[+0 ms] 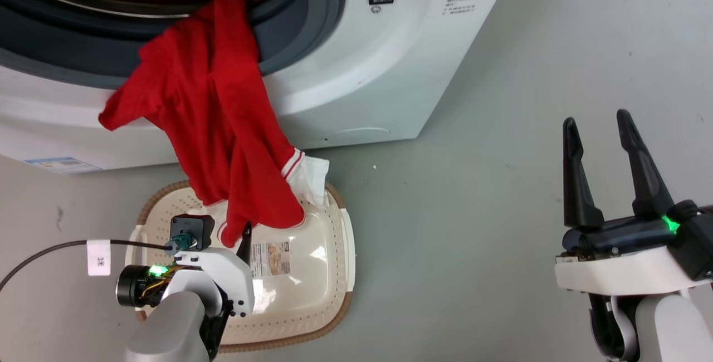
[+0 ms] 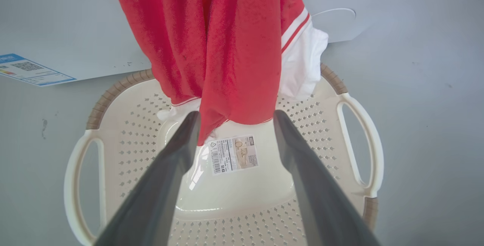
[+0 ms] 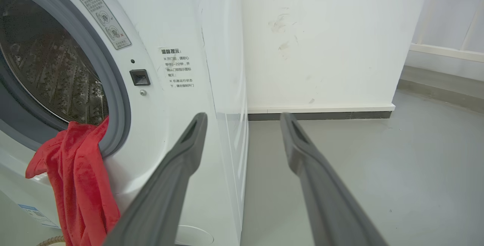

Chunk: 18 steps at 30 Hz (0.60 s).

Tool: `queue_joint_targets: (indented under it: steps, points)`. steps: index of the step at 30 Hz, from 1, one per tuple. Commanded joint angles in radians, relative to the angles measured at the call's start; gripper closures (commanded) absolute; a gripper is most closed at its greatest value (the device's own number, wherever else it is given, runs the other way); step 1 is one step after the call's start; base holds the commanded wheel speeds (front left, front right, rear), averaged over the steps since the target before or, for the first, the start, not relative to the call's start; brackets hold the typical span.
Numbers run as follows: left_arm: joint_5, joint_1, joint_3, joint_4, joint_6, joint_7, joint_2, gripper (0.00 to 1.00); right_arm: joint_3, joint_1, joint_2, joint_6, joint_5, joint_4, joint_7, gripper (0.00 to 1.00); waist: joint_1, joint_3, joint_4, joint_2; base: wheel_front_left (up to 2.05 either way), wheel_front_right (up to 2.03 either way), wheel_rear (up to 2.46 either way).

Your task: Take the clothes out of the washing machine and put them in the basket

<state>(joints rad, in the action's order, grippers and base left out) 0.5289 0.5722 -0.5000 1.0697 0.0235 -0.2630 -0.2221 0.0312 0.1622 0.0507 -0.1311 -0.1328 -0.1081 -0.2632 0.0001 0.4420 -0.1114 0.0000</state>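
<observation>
The red clothes [image 1: 211, 122] hang out of the washing machine [image 1: 356, 72] over its grey seal, and their lower end with white striped cuffs reaches into the basket [image 1: 328, 289] on the floor below. In the left wrist view the red clothes [image 2: 227, 49] drape down into the basket [image 2: 359, 140], and my left gripper [image 2: 234, 115] stands open just beneath their hem, fingers either side of it. My left gripper [image 1: 245, 239] hovers over the basket. Far to the right my right gripper [image 1: 599, 125] is open and empty. The red clothes [image 3: 75, 178] and the washing machine [image 3: 170, 87] also show in the right wrist view.
Grey floor [image 1: 473, 211] spreads to the right of the machine. A white wall with a dark skirting [image 3: 321, 115] stands behind it. A black cable [image 1: 50, 253] with a white tag runs to my left wrist. A label sticker [image 2: 233, 154] lies on the basket's bottom.
</observation>
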Motion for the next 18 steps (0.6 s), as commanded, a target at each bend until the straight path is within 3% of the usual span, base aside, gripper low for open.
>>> queue_joint_targets:
  steps: [1,11,18]
  points:
    - [-0.017,-0.025,0.014,-0.033,-0.012,-0.002,-0.005,0.0,0.001,-0.013,-0.001,0.001,-0.003,0.003,-0.002,0.0,-0.0001,-0.028,0.009,0.0,0.0,0.0,0.0]
    - [-0.199,-0.157,0.172,-0.32,-0.086,-0.003,0.001,0.0,0.012,-0.059,-0.001,0.001,-0.008,0.017,-0.002,0.0,-0.0001,-0.1,0.011,0.0,0.0,0.0,0.0]
    - [-0.28,-0.14,0.282,-0.41,-0.077,-0.003,0.03,0.0,0.014,-0.046,-0.001,0.001,-0.016,0.009,-0.002,0.0,-0.0001,-0.083,0.001,0.0,0.0,0.0,0.0]
